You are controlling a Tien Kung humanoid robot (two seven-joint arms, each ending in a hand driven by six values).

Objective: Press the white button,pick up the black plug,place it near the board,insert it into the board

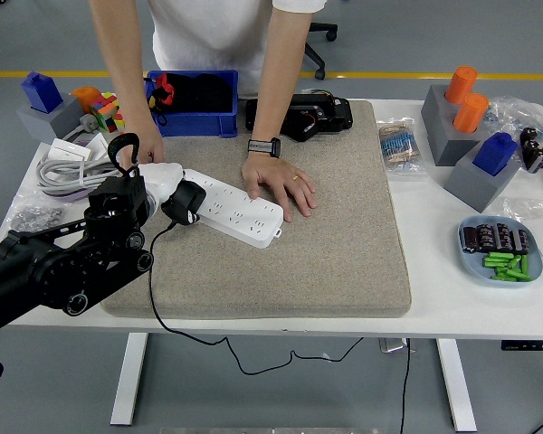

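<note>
- While my left hand (149, 185) sits at the left end of the white power strip (231, 207), its pale fingers curl around the black plug (183, 201), which rests on or just over the strip's left sockets; I cannot tell whether the prongs are seated.
- My right arm is out of view.
- A person at the far side presses one hand (279, 183) flat on the strip's far-right part and mat, and another hand (143, 145) is just behind mine, steadying that end.
- Risks, as I judge them: the plug is rounded, smooth plastic, so it could twist in my grip and meet the holes crooked; the strip is a long, glossy bar lying diagonally on the coarse grey felt mat (344, 235), and a skewed push could slide or tip it if the person lets go.
- Its black cable (158, 307) trails off the mat's near edge and under the table, so its drag could pull the plug askew.
- The person's fingers are close enough to be pinched.
</note>
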